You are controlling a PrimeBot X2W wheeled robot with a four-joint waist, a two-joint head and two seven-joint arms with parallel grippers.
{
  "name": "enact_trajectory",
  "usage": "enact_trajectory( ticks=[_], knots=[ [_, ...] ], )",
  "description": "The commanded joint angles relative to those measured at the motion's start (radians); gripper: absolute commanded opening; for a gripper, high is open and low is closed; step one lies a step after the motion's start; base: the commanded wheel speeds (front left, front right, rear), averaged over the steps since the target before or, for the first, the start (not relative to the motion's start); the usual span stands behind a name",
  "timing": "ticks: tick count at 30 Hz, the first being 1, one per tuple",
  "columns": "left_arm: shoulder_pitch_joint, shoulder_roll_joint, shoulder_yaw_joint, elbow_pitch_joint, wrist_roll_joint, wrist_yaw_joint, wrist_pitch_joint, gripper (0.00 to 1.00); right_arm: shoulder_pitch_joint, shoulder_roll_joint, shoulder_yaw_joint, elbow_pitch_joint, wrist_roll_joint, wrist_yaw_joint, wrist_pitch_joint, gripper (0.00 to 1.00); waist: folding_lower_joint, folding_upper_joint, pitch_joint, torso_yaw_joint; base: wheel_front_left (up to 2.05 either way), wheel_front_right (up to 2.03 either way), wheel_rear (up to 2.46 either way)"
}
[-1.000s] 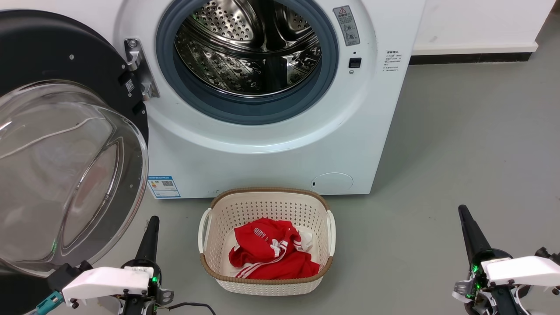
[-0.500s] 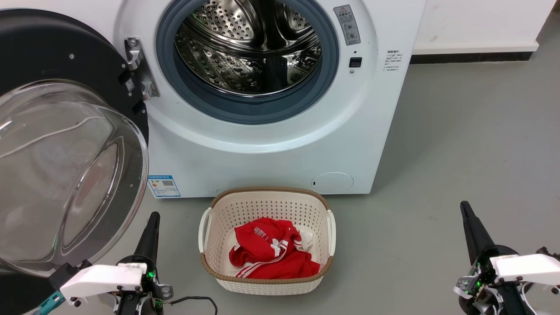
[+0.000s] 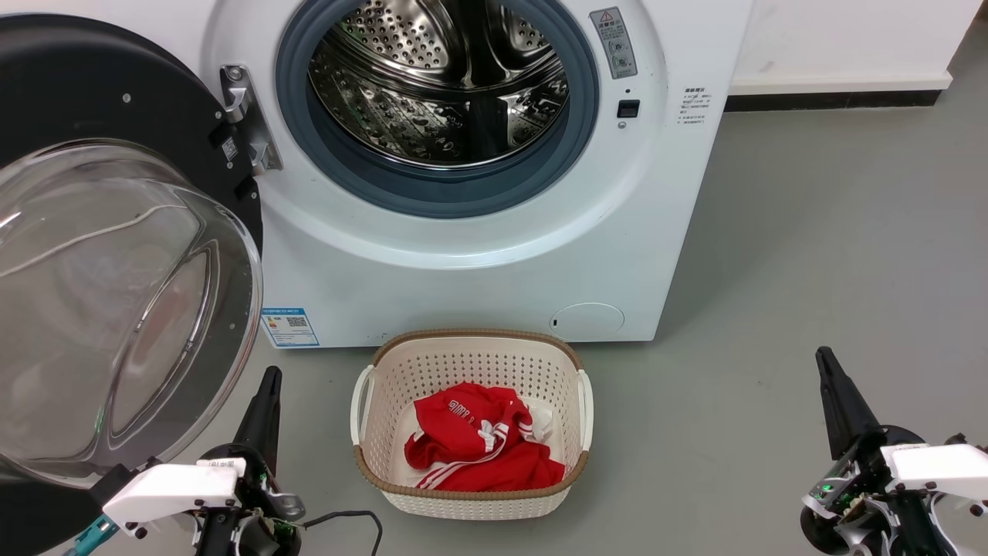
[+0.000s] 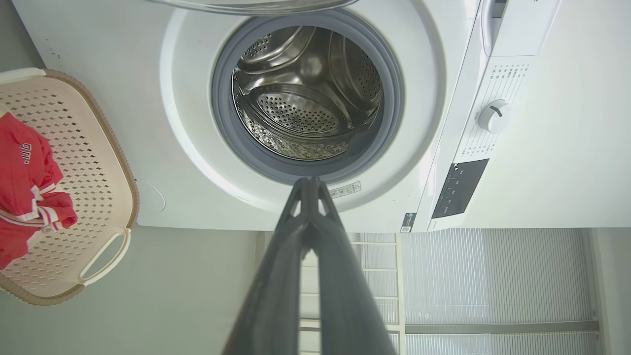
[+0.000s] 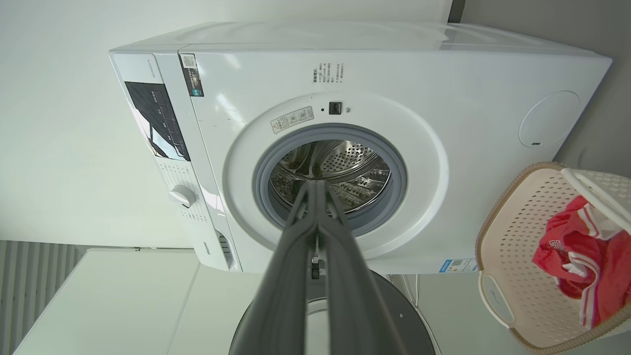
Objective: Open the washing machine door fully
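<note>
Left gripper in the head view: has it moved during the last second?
Yes, slightly. The left gripper has crept up the view, its tip nearer the blue label on the washing machine.

The right hand (image 5: 315,190) has its fingers pressed together with nothing between them, tips at centre in front of the steel drum (image 5: 350,158). The washing machine (image 5: 443,74) appears sideways, dial (image 5: 183,195) at 9 o'clock. The washing machine door (image 5: 406,335) stands open at 6 o'clock. A cream basket (image 5: 512,236) at 4 o'clock contains a red garment (image 5: 572,256).
</note>
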Motion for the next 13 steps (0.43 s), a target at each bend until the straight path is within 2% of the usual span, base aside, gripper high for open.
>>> enact_trajectory(
  ticks=[1,13],
  knots=[
    [-0.011,0.001,0.005,0.005,-0.019,-0.005,0.006,0.00,-0.014,0.002,-0.003,0.002,0.019,0.000,0.007,0.00,0.0000,-0.0001,0.000,0.000,0.00,0.00,0.00],
    [-0.011,0.001,0.004,0.004,-0.018,-0.005,0.006,0.00,-0.015,0.005,-0.007,0.002,0.012,0.000,0.009,0.00,0.0000,-0.0001,0.000,0.000,0.00,0.00,0.00]
  ],
)
